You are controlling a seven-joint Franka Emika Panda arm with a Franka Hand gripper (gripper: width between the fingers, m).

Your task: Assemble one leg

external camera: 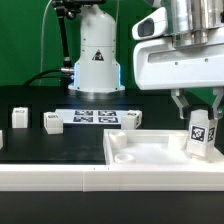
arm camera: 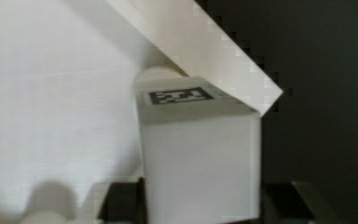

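- White plastic against white plastic is your trouble here: the leg (external camera: pixel 201 135) stands upright in the hand (external camera: pixel 198 118), low in the corner of the tray (external camera: pixel 130 150) on the exterior view's right, with its tag facing the exterior camera.
- The hand is closed narrow on the leg, one finger on each side, gripping above the tag.
- You cannot tell from either view whether the foot of the leg touches the tray floor. The near rim (external camera: pixel 150 166) hides it.
- I judge the main risk to be a tilt. If you press down before the foot finds its seat, the leg could cock in the grip or jam.
- A sideways nudge could catch that rim. In the wrist view its corner passes just beside the top of the leg.
- A sideways shove could also shift the tray on the bench (external camera: pixel 40 140), since nothing visibly pins it.
- For open room, straight up is free, and the middle of the tray is bare.
- Most of the spare blocks (external camera: pixel 19 117) and the marker board (external camera: pixel 95 117) lie well apart, toward the exterior view's left.
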